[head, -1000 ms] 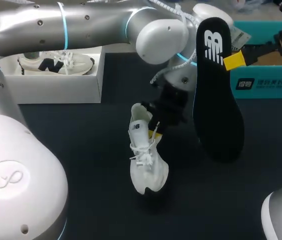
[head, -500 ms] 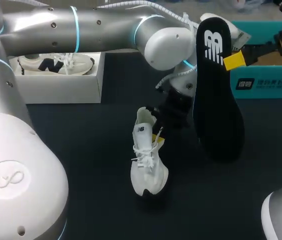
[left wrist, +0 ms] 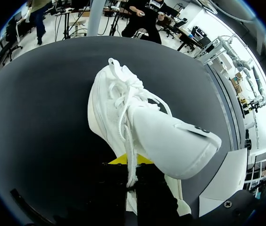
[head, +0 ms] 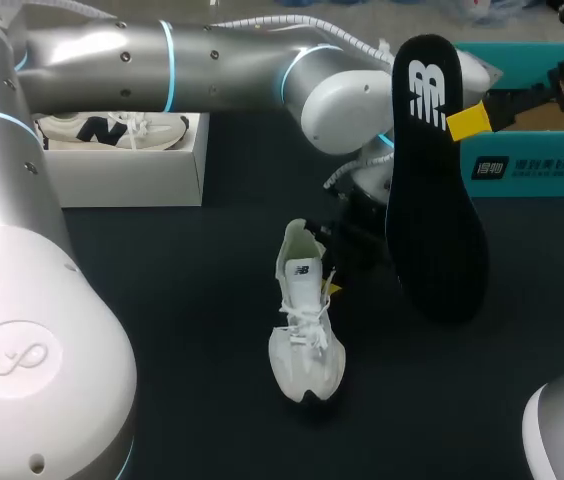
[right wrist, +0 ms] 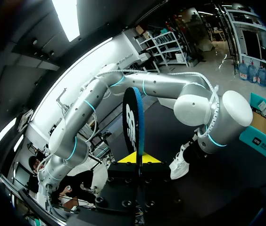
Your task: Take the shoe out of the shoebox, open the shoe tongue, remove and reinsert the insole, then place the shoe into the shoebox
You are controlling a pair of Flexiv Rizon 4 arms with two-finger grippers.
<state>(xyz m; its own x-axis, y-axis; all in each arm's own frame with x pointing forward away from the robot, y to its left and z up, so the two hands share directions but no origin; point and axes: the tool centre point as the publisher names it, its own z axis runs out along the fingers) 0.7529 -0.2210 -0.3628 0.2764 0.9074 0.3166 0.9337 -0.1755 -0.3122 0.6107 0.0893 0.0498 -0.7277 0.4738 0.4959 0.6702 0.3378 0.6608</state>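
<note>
Above dark surface [head: 162, 330], black insole [head: 432, 200] on end, logo end up, clamped edgewise in right claw [right wrist: 137, 159]. Lower, white shoe [head: 304, 320] on its sole, toe toward near edge, collar pinched by left claw [left wrist: 129, 165].

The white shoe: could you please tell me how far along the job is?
Done: shoe stands out on the table, insole removed. In hand: right gripper holds the insole upright; left gripper grips the shoe. Left: reinsert insole, box the shoe.
</note>
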